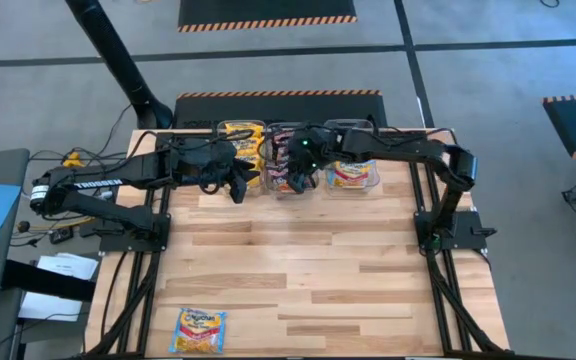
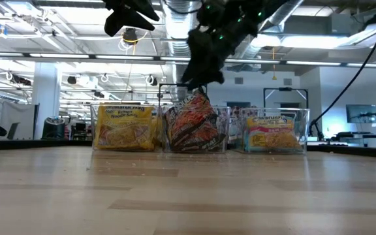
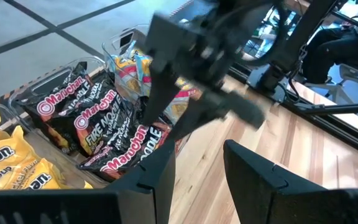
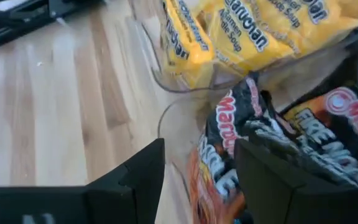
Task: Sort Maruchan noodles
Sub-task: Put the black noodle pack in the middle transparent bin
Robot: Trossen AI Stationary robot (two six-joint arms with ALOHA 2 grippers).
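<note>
Three clear bins stand in a row at the table's far edge. The left one holds yellow packets, the middle one dark packets, the right one light blue and orange packets. One dark packet stands tilted, sticking up out of the middle bin. My right gripper is open just above it, with its top edge between the fingers. My left gripper is open and empty, raised in front of the yellow bin. A light blue packet lies flat near the table's near left corner. My right gripper's open fingers come from above and stand on either side of the upright dark packet's top edge. I cannot tell whether they touch it. The packet's lower part rests in the middle bin among the other dark packets.
The bins' clear walls rise close to my right gripper. The two arms are near each other over the bins. Bare wooden tabletop stretches from the bins to the near edge.
</note>
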